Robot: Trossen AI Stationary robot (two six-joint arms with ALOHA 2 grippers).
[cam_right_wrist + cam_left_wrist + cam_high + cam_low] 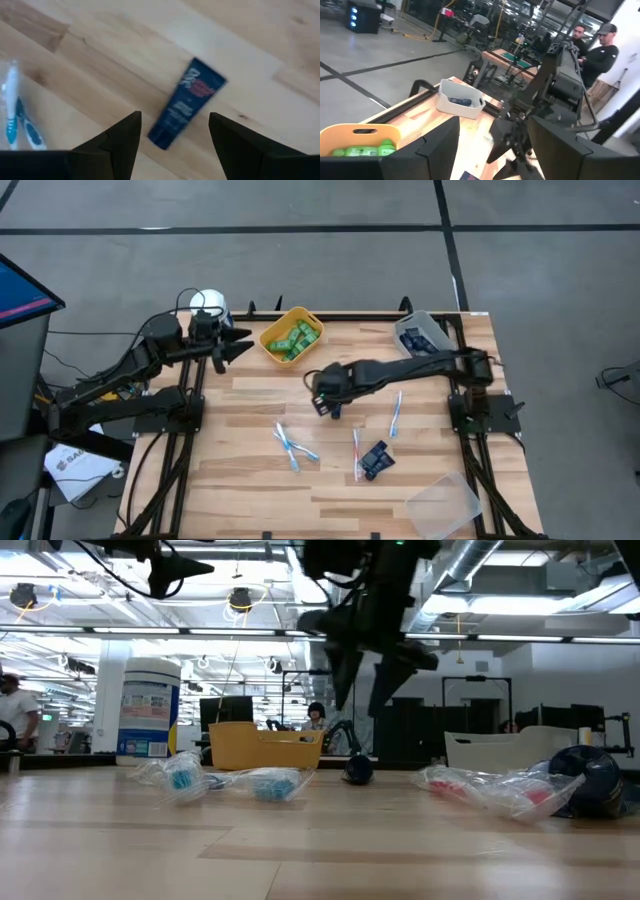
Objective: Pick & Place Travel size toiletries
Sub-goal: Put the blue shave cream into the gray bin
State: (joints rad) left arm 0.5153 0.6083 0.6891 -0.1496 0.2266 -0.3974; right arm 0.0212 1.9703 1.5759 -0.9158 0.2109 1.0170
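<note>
The right gripper (172, 145) hangs with fingers apart over a navy tube (186, 103) — seemingly lined up to grasp it — while the left gripper (238, 346), also spread, waits by the yellow bin (272, 332).

Right claw (331, 409) over surface middle, fingers spread, pointing down. Left claw (240, 345) raised at left rear, fingers apart.

The yellow bin (291, 337) sits at the table's (250, 480) far edge, left of the grey bin (421, 334). Nearer the front lie toothbrushes (293, 446), then dark tubes (375, 460) to their right, and the clear bin (445, 505) at the front right corner.
</note>
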